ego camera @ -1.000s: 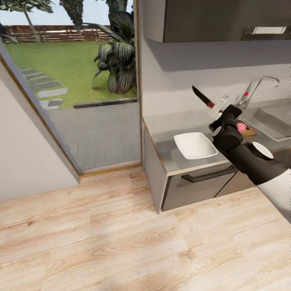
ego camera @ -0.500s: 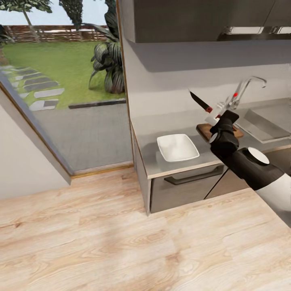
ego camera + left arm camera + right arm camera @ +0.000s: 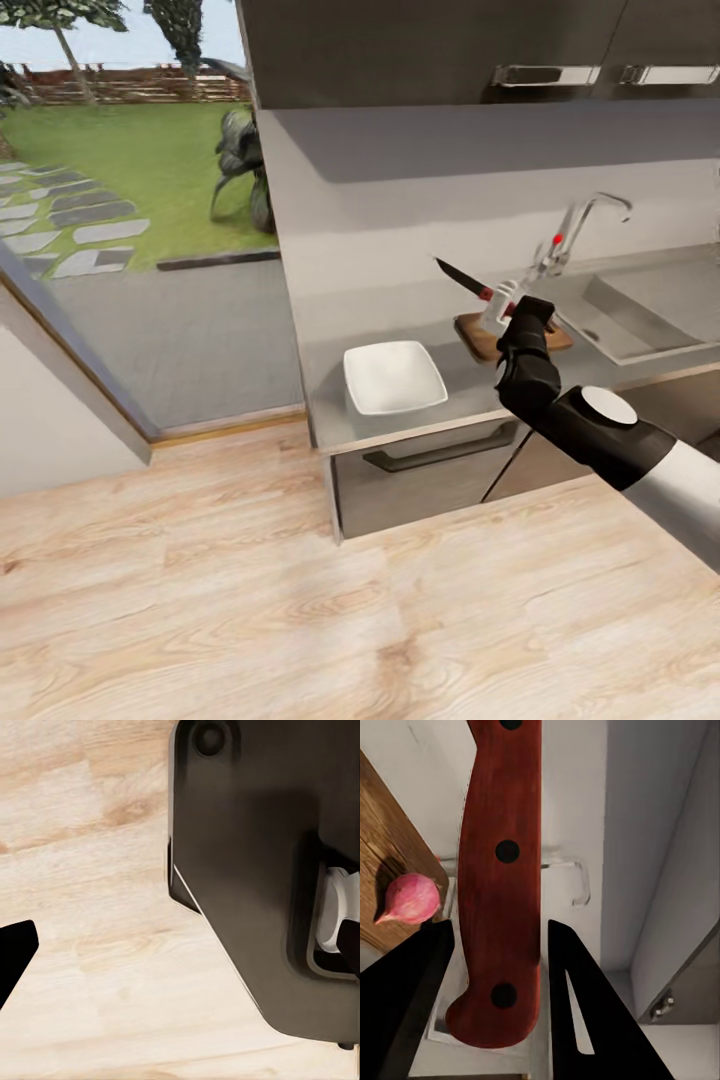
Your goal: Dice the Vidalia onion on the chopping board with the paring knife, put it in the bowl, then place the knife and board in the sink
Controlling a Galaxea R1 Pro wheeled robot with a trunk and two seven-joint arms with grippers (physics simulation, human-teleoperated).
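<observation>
My right gripper (image 3: 508,306) is shut on the red handle of the paring knife (image 3: 462,279), whose dark blade points up and to the left above the countertop (image 3: 455,388). In the right wrist view both fingers (image 3: 412,997) clamp the knife handle (image 3: 502,885). The brown chopping board (image 3: 478,338) lies just behind the gripper, partly covered by it. The pink-red Vidalia onion (image 3: 411,898) rests on the chopping board (image 3: 379,862). The white bowl (image 3: 394,377) sits on the countertop left of the board. The steel sink (image 3: 630,318) with its chrome tap (image 3: 578,226) is to the right. My left gripper (image 3: 187,941) hangs open over the floor.
Dark cabinet fronts with a bar handle (image 3: 435,458) run under the countertop. Wall cabinets (image 3: 440,50) hang above it. A glass door onto the garden (image 3: 130,200) stands to the left. Wooden floor (image 3: 250,600) spreads in front. The robot's dark base (image 3: 247,855) is beside the left gripper.
The whole head view has shifted, so counter, bowl and board now sit further left in the picture. The right gripper still holds the knife over the board and now hides the onion there.
</observation>
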